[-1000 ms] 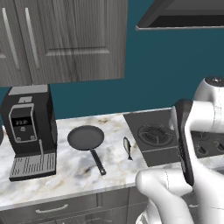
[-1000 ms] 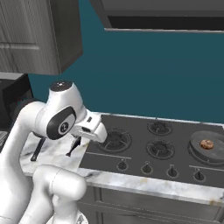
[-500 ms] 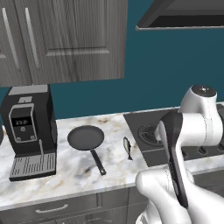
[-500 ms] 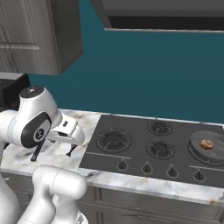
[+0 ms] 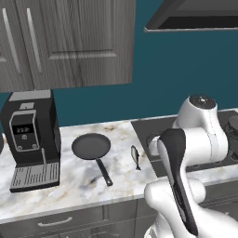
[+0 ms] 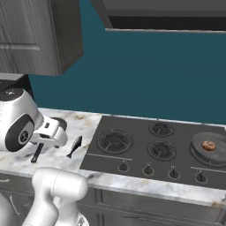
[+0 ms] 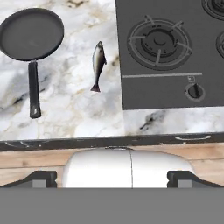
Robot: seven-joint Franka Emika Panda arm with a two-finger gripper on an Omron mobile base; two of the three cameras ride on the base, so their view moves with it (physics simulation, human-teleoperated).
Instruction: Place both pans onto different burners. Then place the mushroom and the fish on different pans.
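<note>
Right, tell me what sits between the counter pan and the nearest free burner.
Only the fish, lying on the marble between the pan and the cooktop's left burner. Nothing else visible blocks that path.

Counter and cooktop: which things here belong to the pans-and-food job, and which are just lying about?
Job:
- pan on the counter
- pan on the far right burner
- mushroom, in that pan
- fish, on the counter
- free burners

Lying about:
- coffee machine
- stove knobs
</note>
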